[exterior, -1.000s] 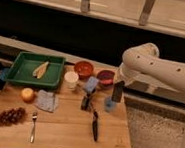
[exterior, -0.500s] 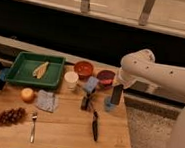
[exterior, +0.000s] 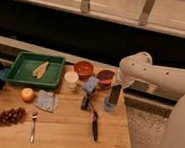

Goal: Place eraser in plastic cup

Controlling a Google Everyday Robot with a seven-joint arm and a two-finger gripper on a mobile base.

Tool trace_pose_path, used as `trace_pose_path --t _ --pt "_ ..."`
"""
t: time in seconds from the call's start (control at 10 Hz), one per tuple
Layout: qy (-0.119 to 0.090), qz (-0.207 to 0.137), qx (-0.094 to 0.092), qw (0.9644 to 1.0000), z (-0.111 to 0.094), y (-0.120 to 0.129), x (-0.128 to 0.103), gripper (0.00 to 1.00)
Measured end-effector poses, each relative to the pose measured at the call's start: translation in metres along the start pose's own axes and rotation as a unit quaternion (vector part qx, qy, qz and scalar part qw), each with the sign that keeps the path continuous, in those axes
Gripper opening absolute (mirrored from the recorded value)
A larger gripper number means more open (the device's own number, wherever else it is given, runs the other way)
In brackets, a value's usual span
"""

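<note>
Hand grips eraser, apparently right above plastic cup near counter edge. Risk: off-centre release tips cup.

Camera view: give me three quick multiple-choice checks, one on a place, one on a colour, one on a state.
1. Where is the gripper?
A. over the green tray
B. right above the plastic cup, near the table's right edge
C. by the grapes

2. What colour is the tray?
A. green
B. red
C. white

3. What state is the eraser in?
A. lying flat on the table
B. standing in the white cup
C. held in the gripper, over the plastic cup

Answers: B, the arm's end hangs just over the plastic cup; A, the tray at the table's back left is green; C, the shut gripper holds it above the cup.
</note>
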Motion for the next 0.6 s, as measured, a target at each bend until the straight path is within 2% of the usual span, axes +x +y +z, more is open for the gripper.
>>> trace_pose_path --t 0.6 --pt "-0.011 0.013 -0.002 0.9998 0.013 -0.0032 -0.0039 0.0"
